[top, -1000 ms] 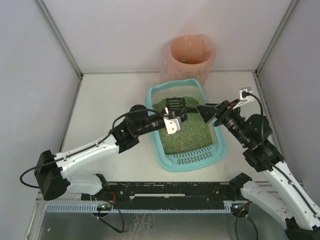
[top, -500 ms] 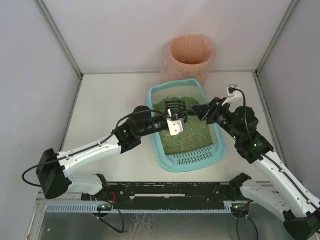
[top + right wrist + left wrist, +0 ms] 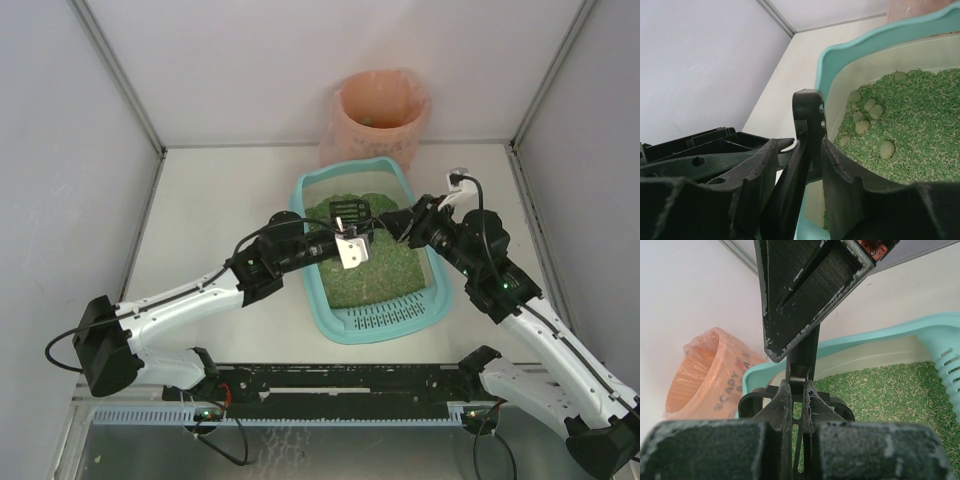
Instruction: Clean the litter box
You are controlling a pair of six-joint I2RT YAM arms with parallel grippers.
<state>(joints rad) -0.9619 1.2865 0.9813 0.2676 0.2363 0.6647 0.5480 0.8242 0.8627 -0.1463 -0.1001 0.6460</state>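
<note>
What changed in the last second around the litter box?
The right gripper swung in leftward over the litter box and began closing on the scoop by its handle. The left gripper stayed clamped on the scoop. The scoop, litter box and bin hardly moved.

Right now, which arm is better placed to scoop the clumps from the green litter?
Right, probably: the right hand is closing on the handle of the small black slotted plastic scoop, with round clumps just ahead. The left hand only pinches a thin part.
</note>
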